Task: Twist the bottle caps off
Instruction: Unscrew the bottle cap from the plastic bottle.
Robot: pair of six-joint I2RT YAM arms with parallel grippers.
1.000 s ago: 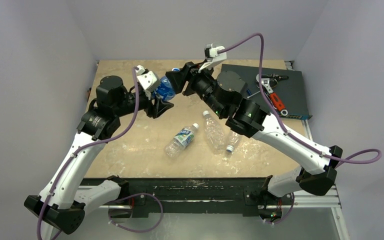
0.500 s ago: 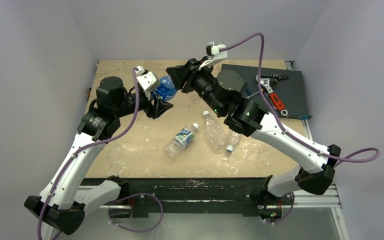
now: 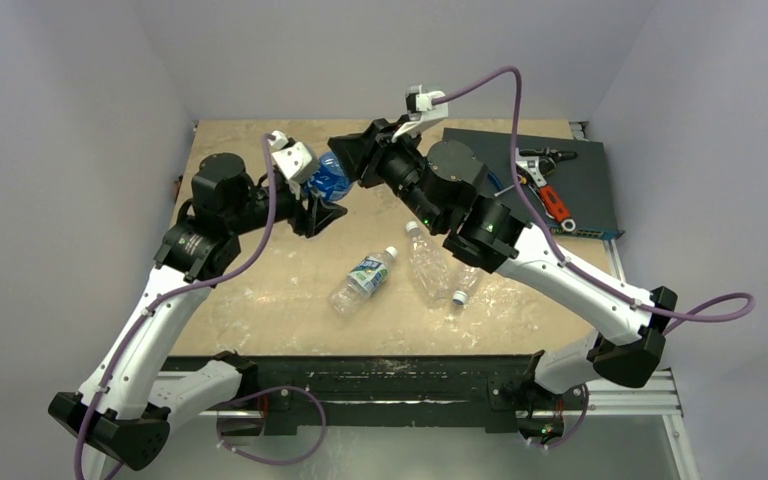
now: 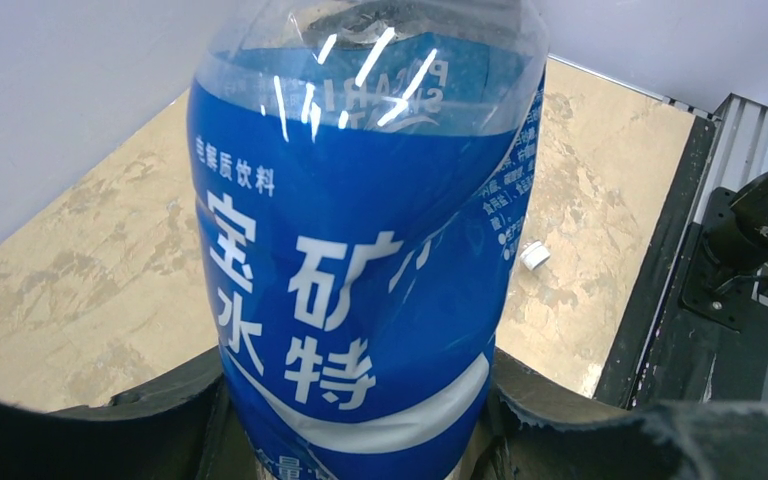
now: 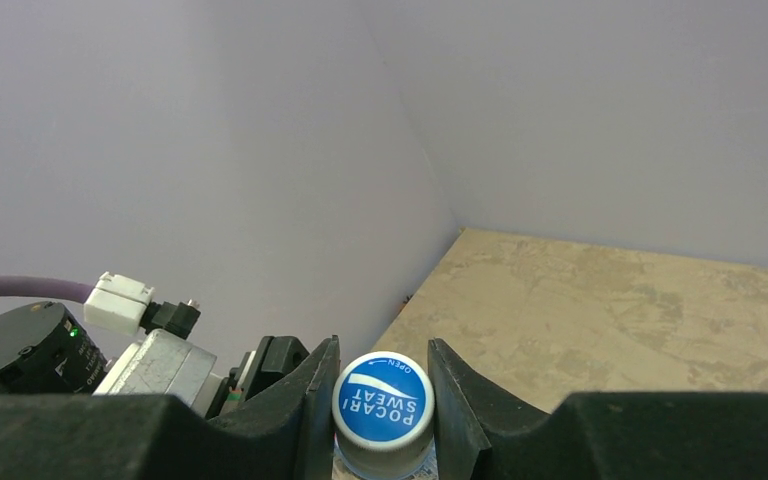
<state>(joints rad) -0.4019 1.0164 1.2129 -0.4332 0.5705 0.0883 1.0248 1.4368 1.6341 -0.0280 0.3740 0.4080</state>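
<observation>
Right wrist view: got the right gripper (image 5: 381, 362) pinched on the blue cap (image 5: 382, 405), a finger either side, printed top facing straight back at the camera. So lined up on the long axis of the blue-labelled bottle (image 4: 360, 250), neck pointing into the claw. Moving outward, can see the left gripper (image 4: 360, 430) squeezed onto it lower down the body, holding it up off the table (image 3: 260, 290). Probably just needs a twist about that axis. Spotted three other bottles (image 3: 364, 280) lying mid-table, well apart from both claws.
</observation>
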